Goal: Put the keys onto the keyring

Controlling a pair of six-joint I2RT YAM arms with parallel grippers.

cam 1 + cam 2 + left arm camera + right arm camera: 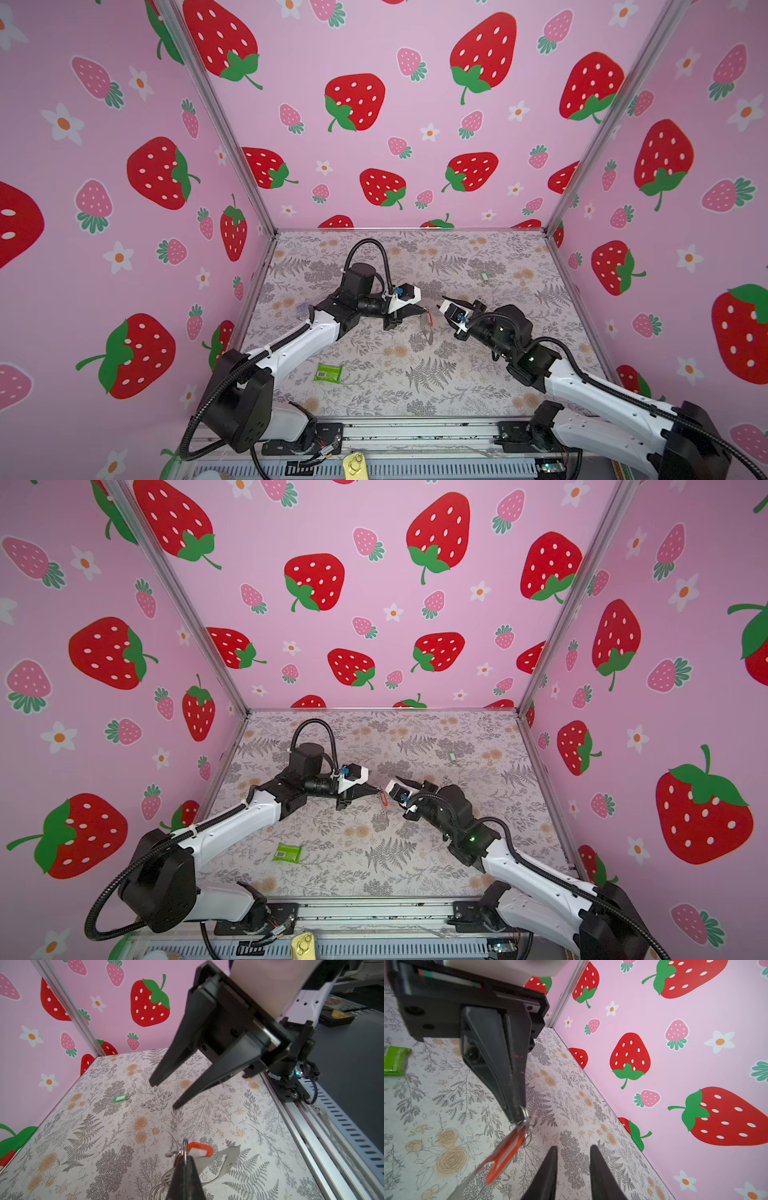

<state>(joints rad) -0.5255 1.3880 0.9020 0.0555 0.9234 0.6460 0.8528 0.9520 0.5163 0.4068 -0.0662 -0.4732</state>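
Overhead, in both top views, the left gripper [424, 310] is pressed together on the small silver rings of the keyring [427, 331]. Its pale mauve strap loop hangs below the tips over the floral table [374, 399], and the red-orange key tag [430, 319] dangles beside the loop. The right gripper [439, 302] sits just beside them, spread and holding nothing. The green key tag [451, 756] lies well apart, toward the table's far right. A green packet [328, 372] lies near the left arm; its white barcode label is too small to read.

From the left wrist, the red-orange key tag [200, 1150] shows a blank white insert and rests against the greyish strap of the keyring [225, 1157]. The green key tag [120, 1098] lies flat beyond.

From the right wrist, the left gripper [518, 1118] pinches the rings, with the red-orange key tag [506, 1157] hanging blurred beneath. The right gripper [573, 1147] has its fingers apart
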